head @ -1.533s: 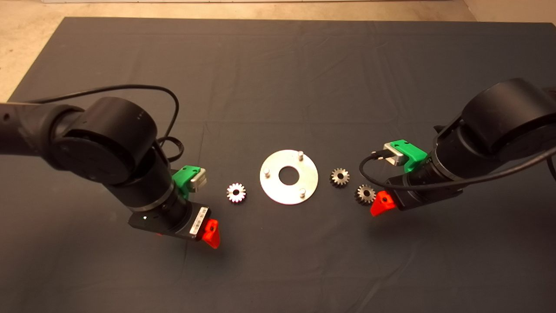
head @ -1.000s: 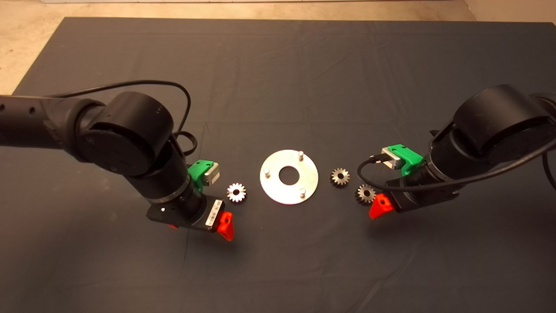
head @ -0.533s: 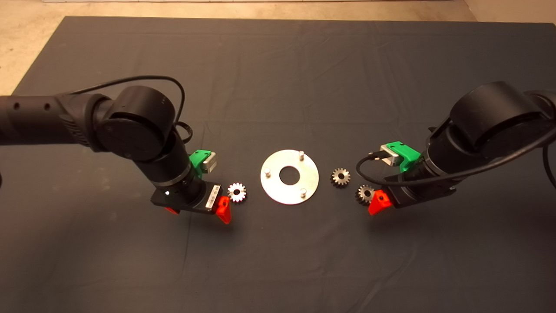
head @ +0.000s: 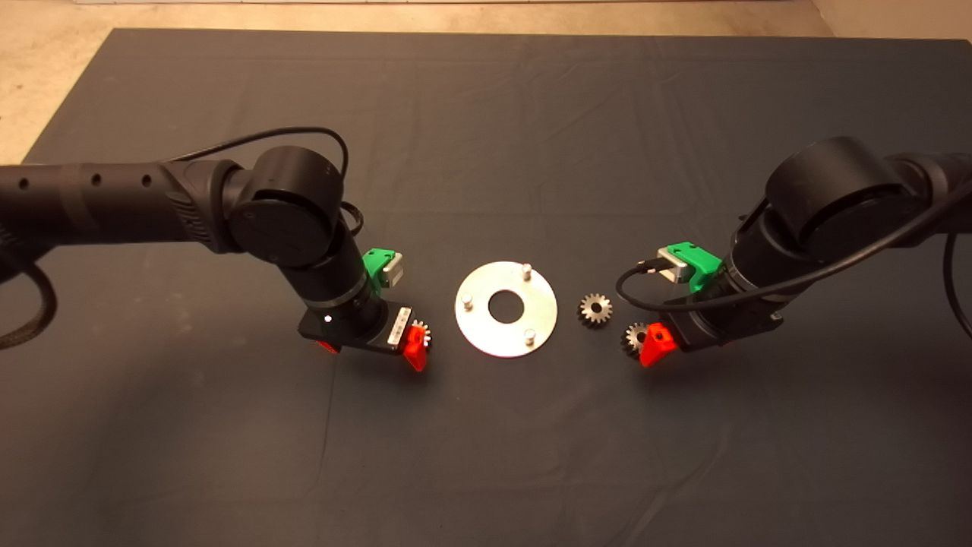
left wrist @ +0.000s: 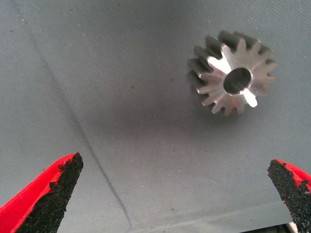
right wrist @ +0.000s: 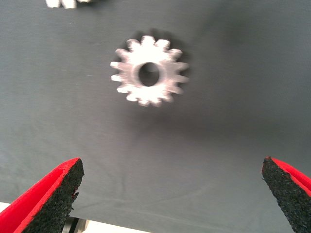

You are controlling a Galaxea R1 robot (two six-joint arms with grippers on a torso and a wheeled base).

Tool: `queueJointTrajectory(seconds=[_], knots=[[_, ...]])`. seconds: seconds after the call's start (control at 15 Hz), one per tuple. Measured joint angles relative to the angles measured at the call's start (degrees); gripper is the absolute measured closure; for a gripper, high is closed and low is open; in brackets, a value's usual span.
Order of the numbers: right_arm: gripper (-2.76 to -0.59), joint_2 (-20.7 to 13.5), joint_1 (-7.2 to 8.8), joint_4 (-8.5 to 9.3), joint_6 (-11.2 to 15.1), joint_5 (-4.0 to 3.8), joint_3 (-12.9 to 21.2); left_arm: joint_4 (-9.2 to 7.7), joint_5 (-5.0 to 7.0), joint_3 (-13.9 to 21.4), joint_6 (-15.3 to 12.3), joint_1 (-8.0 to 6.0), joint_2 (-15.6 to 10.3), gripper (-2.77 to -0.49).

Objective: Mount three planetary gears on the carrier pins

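Note:
The shiny carrier disc (head: 486,334) lies mid-mat with its three carrier pins (head: 525,267) standing bare. One shiny planetary gear (head: 424,331) lies left of the disc, partly under my left gripper (head: 376,353). In the left wrist view this gear (left wrist: 233,80) lies flat beyond the open left gripper (left wrist: 173,165), off to one side of the gap. Two darker gears lie right of the disc: one (head: 595,310) uncovered, the other (head: 632,336) partly behind my right gripper (head: 680,346). In the right wrist view that gear (right wrist: 149,76) lies ahead of the open right gripper (right wrist: 171,165).
The dark mat (head: 486,471) spreads wide around the parts, with pale floor (head: 45,68) past its far left edge. A black cable (head: 638,292) loops from the right wrist close to the dark gears. An edge of the other dark gear (right wrist: 65,3) shows in the right wrist view.
The left arm has swung right and farther from me, and its gripper now overlaps the shiny gear. The right gripper has crept left over the nearer dark gear. Gears and disc have not moved.

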Motion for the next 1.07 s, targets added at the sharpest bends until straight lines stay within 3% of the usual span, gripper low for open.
queueJointTrajectory(seconds=[0.27, 0.33, 0.53, 0.6, 0.87, 0.93, 1.07], knots=[[-2.73, 0.3, -0.72, -0.06, -0.4, 0.11, -0.5, 0.04, -0.91, -1.6, -2.9, -0.02, 0.0, -2.77], [-2.73, 0.4, -0.85, -0.06, -0.4, 0.09, -0.5, 0.04, -1.83, -1.6, -3.2, 0.0, 0.0, -2.77], [-2.73, 1.3, -0.87, -0.11, -0.4, 0.12, -0.7, 0.06, -6.99, -1.9, -4.1, 0.0, 0.1, -2.77], [-2.73, 1.5, -0.86, -0.11, -0.4, 0.12, -0.8, 0.11, -7.63, -2.6, -4.1, 0.0, 0.2, -2.77], [-2.73, 1.9, -0.87, -0.12, -0.4, 0.12, -0.8, 1.16, -7.74, -4.2, -4.2, 0.14, 0.9, -2.77], [-2.73, 2.1, -0.87, -0.17, -0.4, 0.12, -0.8, 1.34, -7.73, -4.6, -4.2, 0.69, 1.8, -2.77], [-2.73, 2.1, -0.87, -0.17, -0.4, 0.12, -0.8, 2.04, -8.03, -5.4, -4.0, 3.06, 3.9, -2.77]])
